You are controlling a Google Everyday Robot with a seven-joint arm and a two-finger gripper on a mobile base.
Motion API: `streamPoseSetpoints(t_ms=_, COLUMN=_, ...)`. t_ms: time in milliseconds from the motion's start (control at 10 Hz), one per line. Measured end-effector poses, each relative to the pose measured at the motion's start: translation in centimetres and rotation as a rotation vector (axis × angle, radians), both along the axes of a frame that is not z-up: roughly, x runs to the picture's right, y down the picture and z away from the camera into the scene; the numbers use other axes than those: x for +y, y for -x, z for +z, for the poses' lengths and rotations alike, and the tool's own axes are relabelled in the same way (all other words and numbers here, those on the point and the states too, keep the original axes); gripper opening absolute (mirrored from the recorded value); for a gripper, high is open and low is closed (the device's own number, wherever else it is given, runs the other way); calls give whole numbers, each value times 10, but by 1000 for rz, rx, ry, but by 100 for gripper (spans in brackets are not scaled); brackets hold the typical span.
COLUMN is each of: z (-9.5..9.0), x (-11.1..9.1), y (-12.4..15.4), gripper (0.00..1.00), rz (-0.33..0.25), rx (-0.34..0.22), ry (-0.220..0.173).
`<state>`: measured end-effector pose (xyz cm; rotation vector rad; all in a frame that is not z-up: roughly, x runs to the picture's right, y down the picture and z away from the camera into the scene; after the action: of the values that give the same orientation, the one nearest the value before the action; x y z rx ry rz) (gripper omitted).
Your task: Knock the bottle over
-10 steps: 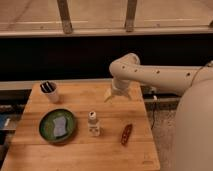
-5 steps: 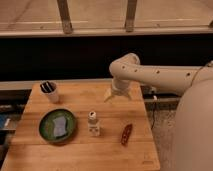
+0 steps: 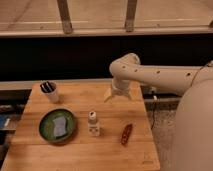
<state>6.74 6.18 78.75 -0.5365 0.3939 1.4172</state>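
Wooden table [image 3: 100, 155] carries the bottle [image 3: 93, 124], which stands upright near the middle, between the green plate [image 3: 43, 126] and a small reddish-brown thing [image 3: 126, 134]; compared with the two earlier views, nothing has moved; the arm holds the same pose and the bottle has the same place. The claw [image 3: 118, 97] hangs above the far part of the table, behind the bottle and a little to its right side in the view, well apart from it; its two fingers are spread and they hold nothing. This pause probably means the approach has not begun; the claw must come down and forward toward the bottle, then push it sideways; the task is not yet advanced.

Some things are hard to make out; the pale piece [image 3: 60, 126] lying on the plate could be a sponge or a cloth; the reddish-brown thing cannot be identified; the white cup [image 3: 50, 91] holds something dark that cannot be named; the robot's body is cut off at the right edge.
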Motion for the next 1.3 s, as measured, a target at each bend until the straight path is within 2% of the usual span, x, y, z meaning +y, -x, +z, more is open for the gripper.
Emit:
streamPoseSetpoints(t_ms=200, z=-7, x=17, y=-9, gripper=80, rz=-35, rx=50, ry=16)
streamPoseSetpoints(t_ms=400, z=-20, x=45, y=-37, gripper=80, rz=-70, rx=115, ry=38)
streamPoseSetpoints(t_ms=600, z=-34, x=73, y=-36, gripper=80, rz=-94, rx=135, ry=64)
streamPoseSetpoints(t_ms=900, z=-45, x=99, y=-24, gripper=80, rz=-127, rx=128, ry=110)
streamPoseSetpoints(t_ms=1100, z=-54, x=116, y=-7, gripper=80, rz=-144, rx=91, ry=147)
streamPoseSetpoints(t_ms=1300, z=-55, x=120, y=14, gripper=80, rz=-161, rx=30, ry=177)
